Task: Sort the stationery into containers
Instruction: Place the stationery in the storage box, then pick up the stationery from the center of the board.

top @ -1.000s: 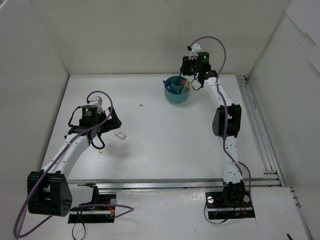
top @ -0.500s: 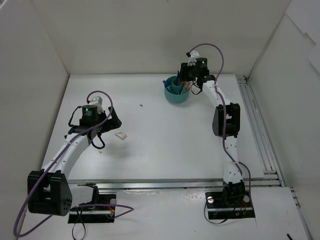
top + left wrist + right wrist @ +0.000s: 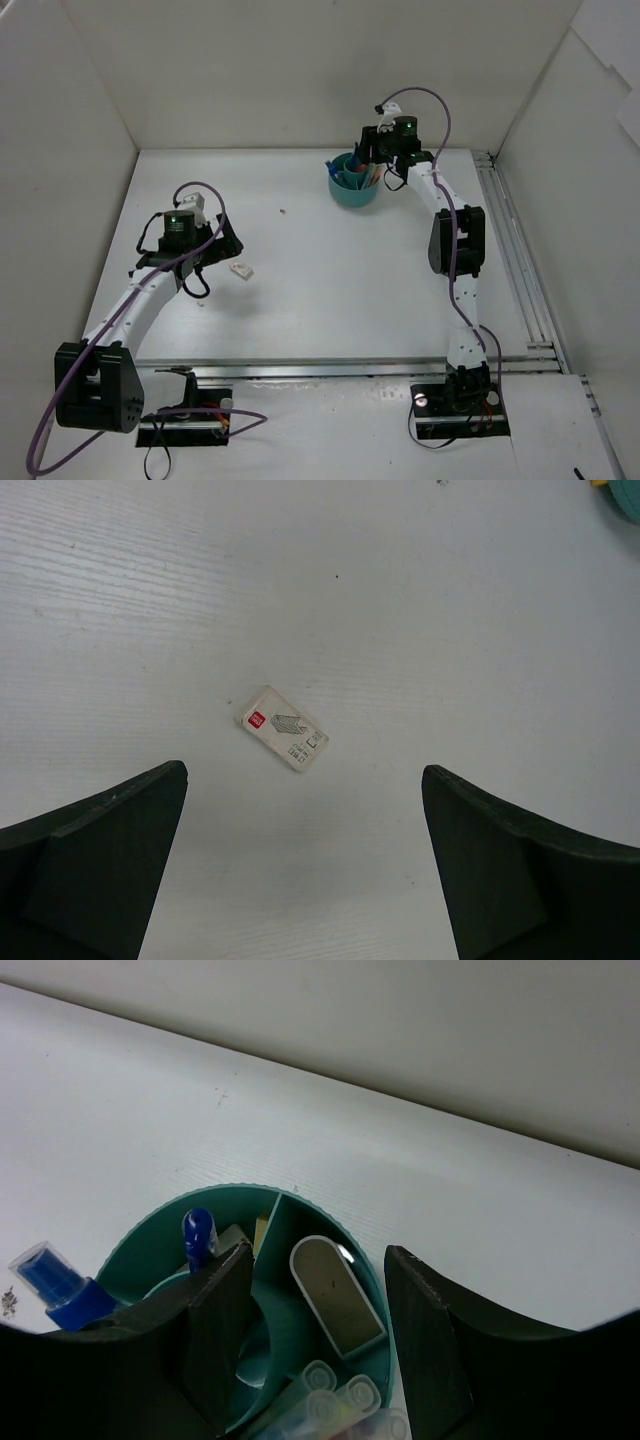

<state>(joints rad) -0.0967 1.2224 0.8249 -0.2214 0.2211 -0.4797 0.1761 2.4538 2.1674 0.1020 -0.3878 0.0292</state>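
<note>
1. Right gripper [image 3: 315, 1270] hangs over the teal cup [image 3: 150, 1235] — jaws partly apart, empty.
2. Left gripper [image 3: 303, 775], jaws wide and empty, hovers over the small white box of staples on the counter [image 3: 480, 630] — next, probably lower and pinch.

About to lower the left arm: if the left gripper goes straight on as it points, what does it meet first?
Most likely the small white box of staples, lying flat on the table between the fingers of the open left gripper, slightly left of centre; height above it is unclear.
</note>
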